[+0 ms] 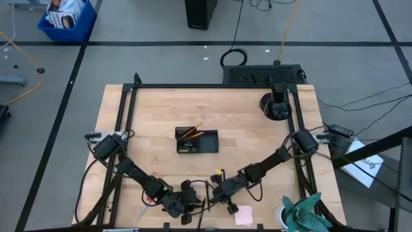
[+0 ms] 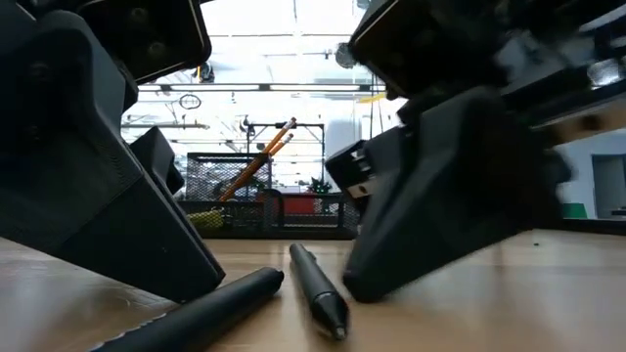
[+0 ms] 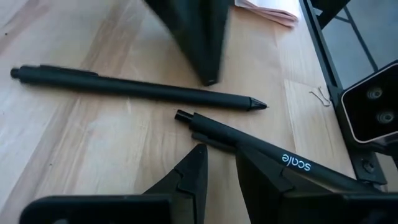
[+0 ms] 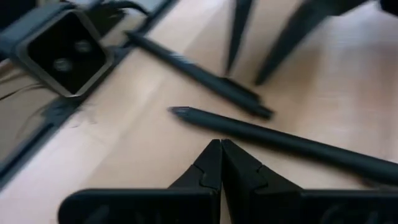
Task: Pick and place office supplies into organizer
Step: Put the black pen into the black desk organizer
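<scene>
A pale wooden tabletop (image 1: 161, 116) inside a black frame fills the high view, with grey floor around it. Two black pens lie near its front edge: one pen (image 3: 134, 87) lies free, and the second pen (image 3: 273, 158) runs across just in front of the fingertips of the left claw (image 3: 219, 165), which stands partly open. The right claw (image 4: 221, 163) is pressed shut and holds nothing, its tips just beside the free pen. Both claws crowd close together over the pens, leaving little room between them. One pink sticky-note pad (image 1: 244, 214) lies near the front edge. Mid-tabletop, well apart from the claws with bare wood between, sits the organizer (image 1: 197, 141), with two orange pencils (image 1: 192, 131) leaning in one compartment.
</scene>
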Tool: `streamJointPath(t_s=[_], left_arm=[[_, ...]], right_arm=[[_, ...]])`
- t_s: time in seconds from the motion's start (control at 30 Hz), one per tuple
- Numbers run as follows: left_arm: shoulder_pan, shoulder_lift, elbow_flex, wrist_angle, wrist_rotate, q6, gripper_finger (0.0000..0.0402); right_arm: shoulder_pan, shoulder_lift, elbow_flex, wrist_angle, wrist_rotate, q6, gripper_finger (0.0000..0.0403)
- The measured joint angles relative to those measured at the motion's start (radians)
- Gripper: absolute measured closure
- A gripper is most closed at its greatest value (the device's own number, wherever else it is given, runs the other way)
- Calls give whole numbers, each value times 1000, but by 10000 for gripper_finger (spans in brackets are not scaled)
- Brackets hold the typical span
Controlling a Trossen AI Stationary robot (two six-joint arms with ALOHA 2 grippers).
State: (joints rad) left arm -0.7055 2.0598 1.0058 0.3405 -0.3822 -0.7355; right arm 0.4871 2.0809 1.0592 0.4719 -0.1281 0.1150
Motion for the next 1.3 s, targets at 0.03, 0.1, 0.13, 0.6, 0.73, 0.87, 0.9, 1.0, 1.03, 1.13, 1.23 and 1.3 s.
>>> streamJointPath(t_s=[0.03,0.1,0.13,0.6,0.73,0.87,0.9,1.0,1.03,1.13,1.23,1.3], left_arm=[[0,0,0,0,-2,-8,312],[0,0,0,3,-4,-14,312],[0,0,-1,5,-6,-17,312],[51,0,-1,6,22,17,312],[57,0,-1,5,21,22,312],[58,0,-1,-4,16,33,312],[59,0,-1,-5,13,39,312],[63,0,-2,-12,1,61,312],[66,0,-2,-17,-3,64,312],[78,-2,-2,-40,-9,68,312],[92,-3,-2,-60,-23,71,312],[106,-3,-2,-62,-33,75,312]], right_arm=[[6,0,0,3,-3,0,403],[13,0,-1,6,-7,-3,403],[13,0,-1,9,-8,-3,403],[-18,133,113,53,-72,-54,403],[-33,161,144,49,-98,-65,403],[-50,154,143,36,-105,-91,403],[-57,154,142,36,-109,-93,403],[-80,153,141,29,-120,-100,403],[-90,153,141,24,-124,-100,403],[-116,152,140,5,-138,-98,403],[-134,152,140,-1,-136,-91,403],[-147,152,140,0,-128,-79,403]])
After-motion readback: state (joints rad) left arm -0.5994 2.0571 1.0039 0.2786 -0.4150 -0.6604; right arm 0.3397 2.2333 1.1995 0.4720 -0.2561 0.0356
